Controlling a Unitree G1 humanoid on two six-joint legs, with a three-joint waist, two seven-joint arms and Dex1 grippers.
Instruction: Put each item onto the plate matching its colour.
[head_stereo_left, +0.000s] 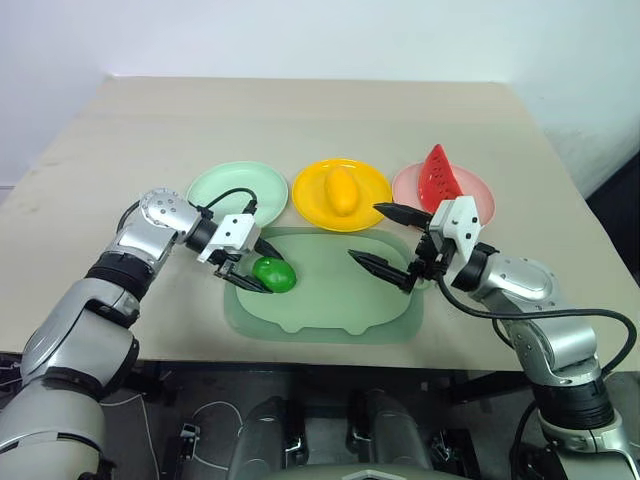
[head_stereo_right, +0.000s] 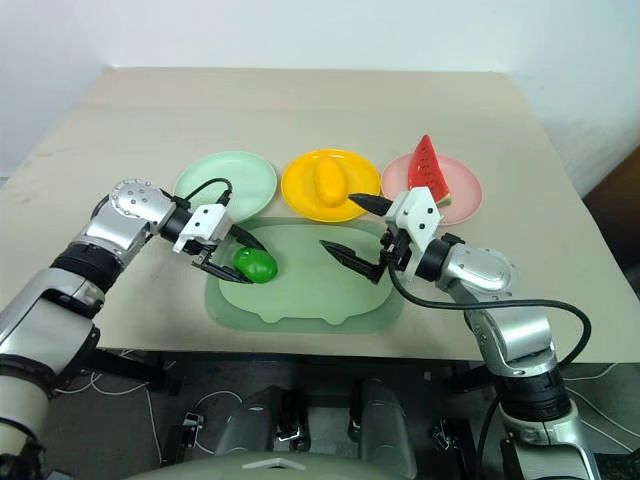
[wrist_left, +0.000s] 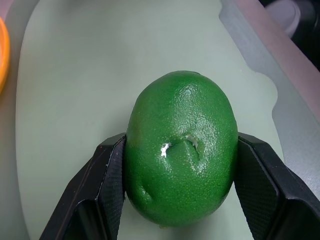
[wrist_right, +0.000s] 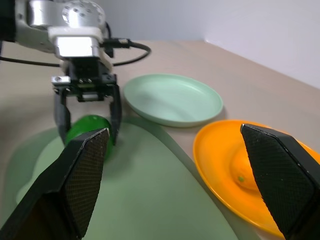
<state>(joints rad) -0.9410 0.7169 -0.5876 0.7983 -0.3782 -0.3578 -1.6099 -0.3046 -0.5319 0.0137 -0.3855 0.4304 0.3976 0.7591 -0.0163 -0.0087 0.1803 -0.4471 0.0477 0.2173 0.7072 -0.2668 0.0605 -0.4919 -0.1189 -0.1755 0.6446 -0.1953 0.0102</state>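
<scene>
While the right end effector (head_stereo_left: 392, 245) gapes, the left end effector (head_stereo_left: 256, 270) clamps the green fruit (head_stereo_left: 274, 274).

The green fruit (wrist_left: 181, 152) hides its own underside in the left wrist view, so whether it rests on the tray (wrist_left: 75, 100) or hangs just above it cannot be told. Both black fingers (wrist_left: 107, 185) of the left gripper (wrist_left: 181, 200) are cut off by the picture's edge, as is the yellow plate (wrist_left: 3, 50) (just an orange sliver at the border). In the right wrist view the mango (wrist_right: 245, 172) sits half behind a finger (wrist_right: 280, 175) of the right gripper (wrist_right: 175, 175), and the fruit there is partly screened by the other finger. From the head camera, the pink plate (head_stereo_left: 480, 195) is partly covered by the watermelon wedge (head_stereo_left: 438, 178).
</scene>
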